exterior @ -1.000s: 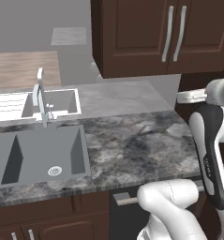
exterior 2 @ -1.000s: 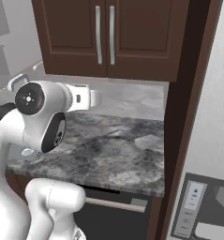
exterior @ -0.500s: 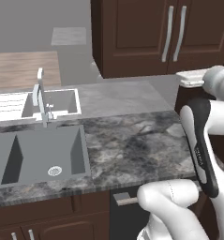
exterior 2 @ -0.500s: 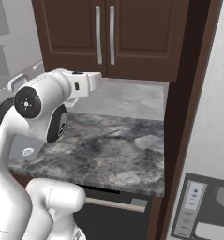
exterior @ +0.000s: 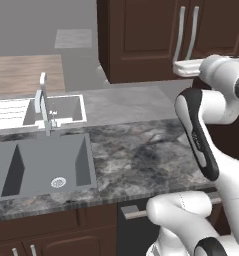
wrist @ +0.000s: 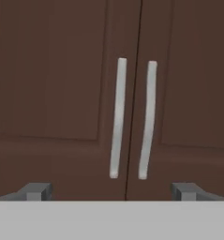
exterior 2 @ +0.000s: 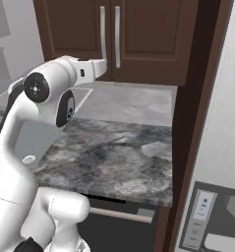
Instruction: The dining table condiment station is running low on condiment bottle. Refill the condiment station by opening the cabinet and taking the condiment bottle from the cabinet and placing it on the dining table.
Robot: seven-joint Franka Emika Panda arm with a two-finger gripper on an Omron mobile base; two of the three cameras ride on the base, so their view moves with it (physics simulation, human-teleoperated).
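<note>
The arm has lifted, raising the gripper [wrist: 113,191] toward the cabinet [wrist: 62,93] handles.

Dark brown cabinet [wrist: 66,93] shut, silver handles [wrist: 117,117] side by side.

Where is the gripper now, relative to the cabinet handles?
In the hand view the open gripper faces the closed cabinet, centred below its two handles, not touching them.

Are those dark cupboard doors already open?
No, in the hand view both doors of the cabinet sit flush and shut, their two silver handles side by side.
</note>
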